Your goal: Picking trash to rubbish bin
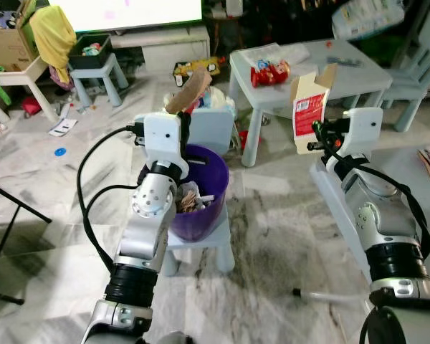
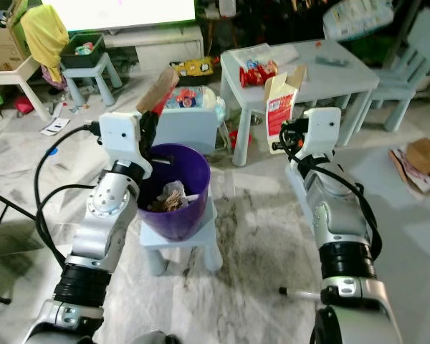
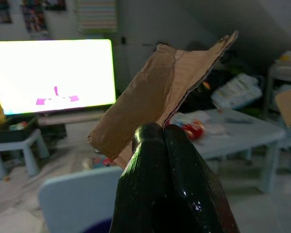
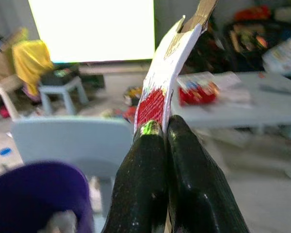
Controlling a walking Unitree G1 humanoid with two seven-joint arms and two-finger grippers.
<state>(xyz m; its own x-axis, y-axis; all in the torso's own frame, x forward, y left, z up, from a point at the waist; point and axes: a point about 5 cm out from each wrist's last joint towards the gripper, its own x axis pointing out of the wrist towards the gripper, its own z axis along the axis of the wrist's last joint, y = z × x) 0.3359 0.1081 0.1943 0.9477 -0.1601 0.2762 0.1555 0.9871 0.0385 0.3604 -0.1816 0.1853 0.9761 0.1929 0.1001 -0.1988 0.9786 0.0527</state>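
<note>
Standing on a small pale stool (image 1: 201, 247) on the marble floor (image 1: 272, 236), a purple bin (image 1: 208, 197) with crumpled trash (image 2: 168, 199) inside. Just above its far left rim, left gripper (image 3: 164, 127) with fingers pressed together on a torn brown cardboard piece (image 1: 188, 89), held tilted over the bin. Off to the right of the bin, right gripper (image 4: 165, 127) clamped on the lower edge of a red-and-white carton (image 1: 309, 107), flap open, held upright and well apart from the bin. Beyond, a pale table (image 1: 358, 75) bearing red snack packets (image 1: 270, 72). Farther back, a bright screen (image 1: 122, 13) and a yellow cloth (image 1: 54, 36).
</note>
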